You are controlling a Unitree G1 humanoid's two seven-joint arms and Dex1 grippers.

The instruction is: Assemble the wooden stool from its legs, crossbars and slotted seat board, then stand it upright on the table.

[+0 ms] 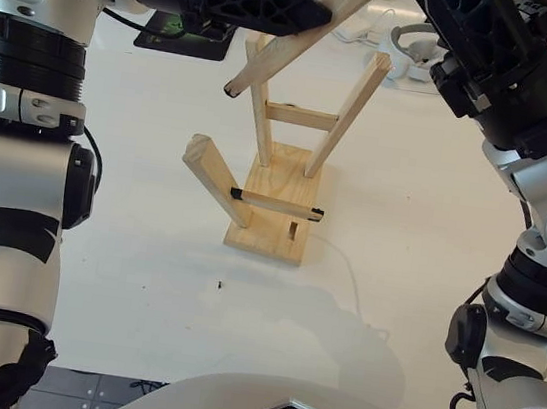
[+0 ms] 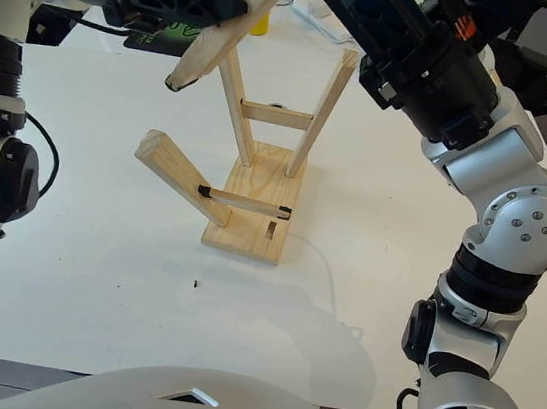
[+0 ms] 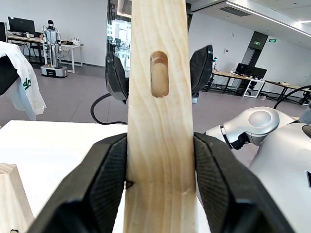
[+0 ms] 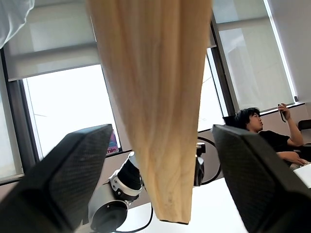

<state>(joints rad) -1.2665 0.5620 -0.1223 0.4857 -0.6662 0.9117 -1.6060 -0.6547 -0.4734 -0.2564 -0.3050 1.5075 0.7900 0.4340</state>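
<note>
Left jaws clamped on the last leg (image 1: 272,60), right jaws wide around its upper end — below them the seat board (image 1: 270,232) carries two legs (image 1: 261,122) with a crossbar (image 1: 300,117), third leg (image 1: 212,176) standing; fitting and righting remain.

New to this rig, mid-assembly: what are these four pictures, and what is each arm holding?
This is a humanoid robot; each arm ends in a two-finger pincer. Two pictures look down from its head at the white table; two come from wrist cameras. On the table lies the seat board with two legs standing on it, joined by a crossbar; a third leg stands fitted in the board beside them. The left pincer is clamped on the fourth leg in the air. The right pincer is open around its upper end.
</note>
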